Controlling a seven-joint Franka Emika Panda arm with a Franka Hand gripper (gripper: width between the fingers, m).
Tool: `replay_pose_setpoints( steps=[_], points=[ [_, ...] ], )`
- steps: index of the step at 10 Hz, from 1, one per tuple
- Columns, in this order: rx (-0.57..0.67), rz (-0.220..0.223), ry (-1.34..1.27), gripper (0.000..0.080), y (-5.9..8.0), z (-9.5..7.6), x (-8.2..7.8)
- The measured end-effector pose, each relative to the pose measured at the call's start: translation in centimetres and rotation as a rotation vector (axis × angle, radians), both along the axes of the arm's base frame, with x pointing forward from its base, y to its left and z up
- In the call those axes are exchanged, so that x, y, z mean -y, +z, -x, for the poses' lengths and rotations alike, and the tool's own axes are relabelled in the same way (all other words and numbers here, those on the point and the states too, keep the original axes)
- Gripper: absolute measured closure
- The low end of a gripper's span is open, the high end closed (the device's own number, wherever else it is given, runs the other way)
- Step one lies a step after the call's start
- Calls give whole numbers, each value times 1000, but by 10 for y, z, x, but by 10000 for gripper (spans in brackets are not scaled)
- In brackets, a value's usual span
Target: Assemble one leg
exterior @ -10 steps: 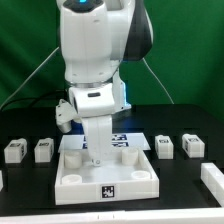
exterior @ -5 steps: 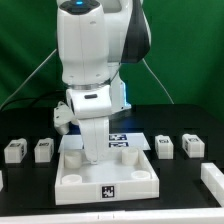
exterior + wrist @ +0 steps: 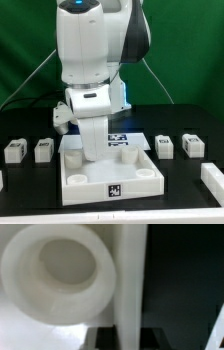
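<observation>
Starting at the exterior view's left: first leg [image 3: 13,150] and second leg [image 3: 43,150], loose on the table [image 3: 30,195], standing apart. Probably light, stiff hard plastic, smooth-faced and maybe a touch slippery; best pinched across two flat opposite sides. On to the middle: gripper [image 3: 91,157] down astride the tray's wall, at its far corner on the exterior view's left, a socket [image 3: 60,274] right under the wrist camera. Jaws nearly shut, probably gripping the thin wall. Further right: third leg [image 3: 165,147] and fourth leg [image 3: 192,146], near the tray, untouched.
</observation>
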State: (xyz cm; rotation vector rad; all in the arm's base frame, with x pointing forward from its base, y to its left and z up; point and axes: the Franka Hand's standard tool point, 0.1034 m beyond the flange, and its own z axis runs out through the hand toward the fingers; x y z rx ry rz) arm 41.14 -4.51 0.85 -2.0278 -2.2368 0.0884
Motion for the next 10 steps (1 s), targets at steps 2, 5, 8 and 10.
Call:
replay_pose_setpoints(
  steps=[2, 5, 8, 10],
  points=[
    [0, 0, 0, 726, 0, 0, 0],
    [4, 0, -13, 726, 0, -4, -3],
    [43, -10, -107, 726, -1, -41, -39],
    [63, -20, -158, 727, -1, -64, -66]
  ],
)
